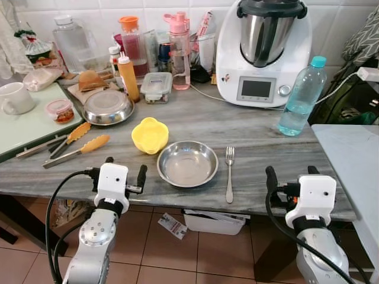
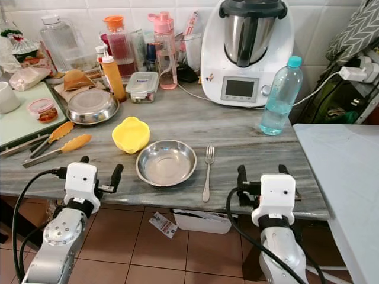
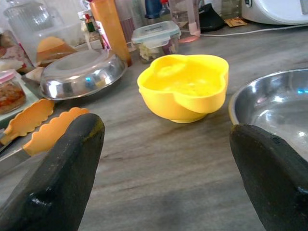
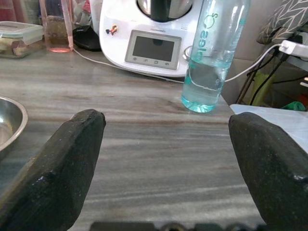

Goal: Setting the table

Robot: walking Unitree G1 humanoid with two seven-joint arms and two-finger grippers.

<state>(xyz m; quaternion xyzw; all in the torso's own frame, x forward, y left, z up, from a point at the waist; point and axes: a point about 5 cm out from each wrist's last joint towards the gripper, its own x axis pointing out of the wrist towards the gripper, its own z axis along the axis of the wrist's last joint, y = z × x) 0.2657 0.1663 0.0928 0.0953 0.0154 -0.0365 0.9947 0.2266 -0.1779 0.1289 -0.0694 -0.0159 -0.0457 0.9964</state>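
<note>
A metal bowl (image 1: 188,163) is seen near the front edge of the grey table (image 1: 260,142). A fork (image 1: 229,173) is laid just right of it, and a yellow cup (image 1: 150,134) is just off its far left rim. The left gripper (image 1: 125,170) and right gripper (image 1: 291,174) are held at the near edge, jaws spread wide, nothing held.

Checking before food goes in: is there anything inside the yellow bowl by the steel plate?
The yellow bowl looks empty: its bare yellow inside shows in the left wrist view. The near wall hides a little of the bottom. It stands just beside the steel plate.
</note>
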